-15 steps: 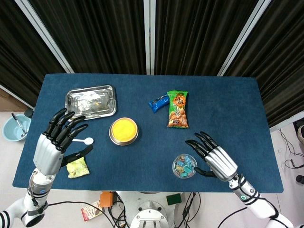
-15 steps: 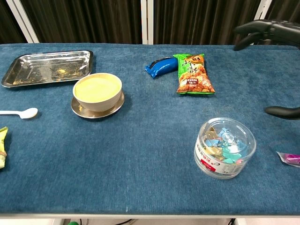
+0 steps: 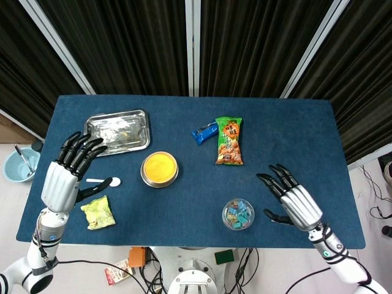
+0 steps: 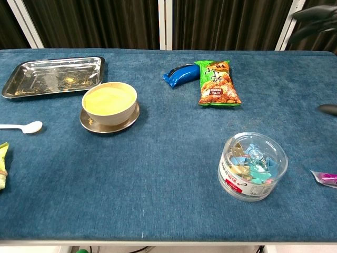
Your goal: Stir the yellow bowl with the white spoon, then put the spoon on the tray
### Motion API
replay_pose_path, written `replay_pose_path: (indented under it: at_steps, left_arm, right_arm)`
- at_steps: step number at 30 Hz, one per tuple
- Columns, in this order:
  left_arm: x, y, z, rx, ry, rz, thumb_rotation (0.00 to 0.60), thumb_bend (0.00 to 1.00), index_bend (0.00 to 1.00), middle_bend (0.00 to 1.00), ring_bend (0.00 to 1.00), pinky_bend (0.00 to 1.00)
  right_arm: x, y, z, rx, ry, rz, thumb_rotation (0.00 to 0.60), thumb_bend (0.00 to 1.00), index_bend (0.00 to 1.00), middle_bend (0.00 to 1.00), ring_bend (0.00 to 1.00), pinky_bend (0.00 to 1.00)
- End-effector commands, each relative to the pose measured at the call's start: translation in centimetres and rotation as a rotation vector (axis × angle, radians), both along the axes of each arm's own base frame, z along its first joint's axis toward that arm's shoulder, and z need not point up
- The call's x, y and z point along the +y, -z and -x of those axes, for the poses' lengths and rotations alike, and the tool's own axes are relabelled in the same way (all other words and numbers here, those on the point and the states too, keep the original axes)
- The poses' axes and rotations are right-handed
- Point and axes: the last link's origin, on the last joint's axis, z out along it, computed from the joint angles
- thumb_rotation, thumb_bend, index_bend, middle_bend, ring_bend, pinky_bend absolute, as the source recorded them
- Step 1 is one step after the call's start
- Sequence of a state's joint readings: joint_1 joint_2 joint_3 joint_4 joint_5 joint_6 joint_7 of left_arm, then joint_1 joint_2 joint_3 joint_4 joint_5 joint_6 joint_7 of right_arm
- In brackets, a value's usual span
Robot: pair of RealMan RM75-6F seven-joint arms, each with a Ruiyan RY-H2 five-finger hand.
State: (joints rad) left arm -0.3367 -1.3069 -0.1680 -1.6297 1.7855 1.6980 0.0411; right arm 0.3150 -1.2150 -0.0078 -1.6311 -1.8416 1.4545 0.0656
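Head view: left hand [image 3: 66, 173] hovering, fingers spread and empty, above white spoon [image 3: 104, 181] lying on table [image 3: 184, 122] left of yellow bowl [image 3: 160, 169]; tray [image 3: 117, 131] behind. Right hand [image 3: 293, 200] spread, empty, beside clear tub [image 3: 237, 214].

Chest view: white spoon [image 4: 22, 127] flat, well apart from yellow bowl [image 4: 109, 103]; tray [image 4: 53, 75] behind; only dark fingertips [image 4: 314, 13] at right edge.

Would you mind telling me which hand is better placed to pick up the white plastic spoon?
Left. The left hand, open, hovers right beside the white plastic spoon, while the right hand is across the table past the clear round container.
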Motion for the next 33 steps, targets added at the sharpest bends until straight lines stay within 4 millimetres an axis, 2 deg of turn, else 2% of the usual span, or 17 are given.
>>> replay_pose_path:
  at_steps: [1, 5, 10, 13, 17, 27, 33]
  left_arm:
    - [0.2, 0.4, 3.0, 0.080, -0.224, 0.130, 0.600, 0.15, 0.25, 0.21, 0.12, 0.12]
    - [1.0, 1.9, 4.8, 0.138, -0.378, 0.261, 0.600, 0.25, 0.29, 0.21, 0.12, 0.12]
    - [3.0, 5.4, 5.3, 0.235, -0.475, 0.375, 0.600, 0.26, 0.30, 0.23, 0.14, 0.13]
    - [4.0, 7.4, 5.6, 0.324, -0.511, 0.413, 0.600, 0.26, 0.30, 0.24, 0.14, 0.12]
    - [4.9, 9.1, 6.4, 0.371, -0.571, 0.434, 0.600, 0.25, 0.33, 0.24, 0.14, 0.12]
    - [4.6, 10.1, 10.8, 0.407, -0.717, 0.451, 0.600, 0.29, 0.36, 0.24, 0.14, 0.12]
    - [4.6, 10.9, 11.9, 0.375, -0.736, 0.481, 0.600, 0.33, 0.38, 0.24, 0.14, 0.12]
  right_arm:
    - [1.3, -3.2, 2.9, 0.020, 0.085, 0.094, 0.600, 0.23, 0.03, 0.17, 0.00, 0.06]
    - [2.3, -5.9, 4.5, 0.012, 0.130, 0.184, 0.600, 0.23, 0.03, 0.17, 0.00, 0.06]
    - [3.0, -7.5, 4.9, 0.008, 0.136, 0.242, 0.600, 0.23, 0.03, 0.17, 0.00, 0.06]
    - [3.0, -7.6, 4.8, 0.008, 0.136, 0.243, 0.600, 0.23, 0.03, 0.17, 0.00, 0.06]
    - [2.8, -7.3, 4.7, 0.004, 0.134, 0.235, 0.600, 0.23, 0.03, 0.17, 0.00, 0.06]
    - [2.0, -6.4, 4.1, 0.001, 0.127, 0.207, 0.600, 0.22, 0.03, 0.17, 0.00, 0.06]
    - [1.8, -6.0, 3.8, 0.003, 0.125, 0.199, 0.600, 0.22, 0.03, 0.17, 0.00, 0.06]
